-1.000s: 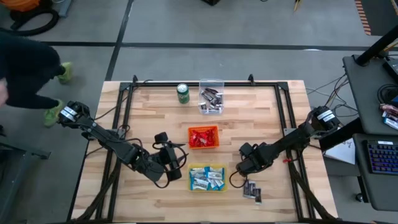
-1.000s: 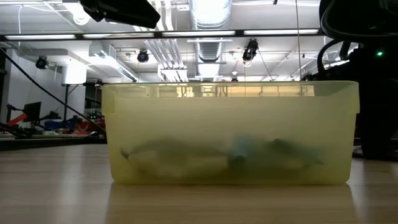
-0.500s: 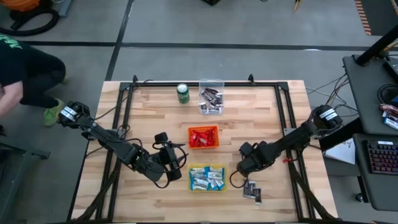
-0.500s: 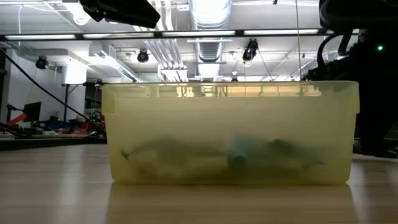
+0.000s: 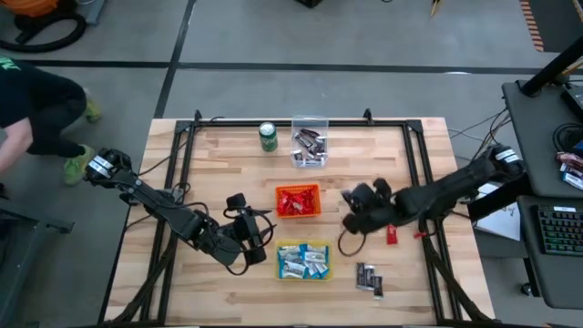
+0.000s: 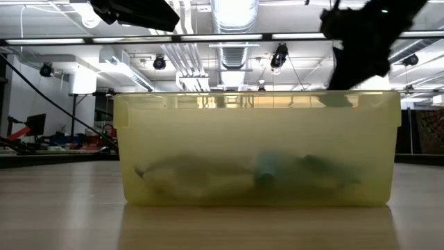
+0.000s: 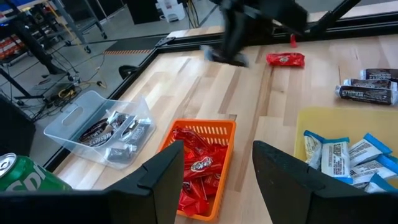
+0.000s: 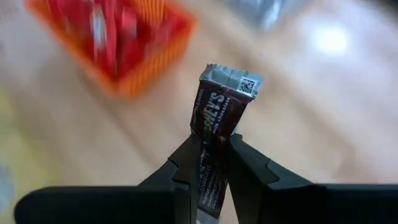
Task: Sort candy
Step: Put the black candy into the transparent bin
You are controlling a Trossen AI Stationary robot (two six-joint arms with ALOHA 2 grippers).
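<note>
Pinching a dark brown candy bar (image 8: 217,115), right gripper (image 5: 351,214) hangs beside the orange bin (image 5: 299,201). Only its wrist view shows that grip clearly. Left gripper (image 7: 214,171): jaws spread, empty.

Even, bright overhead light falls on the pale wooden bench (image 5: 228,164), with only soft shadows. In the low view, ceiling strip lamps (image 6: 305,35) glare white and the translucent yellow plastic bin (image 6: 257,149) looks hazy. The right wrist view is heavily motion-blurred behind a sharp dark brown wrapped candy bar (image 8: 219,124).
</note>
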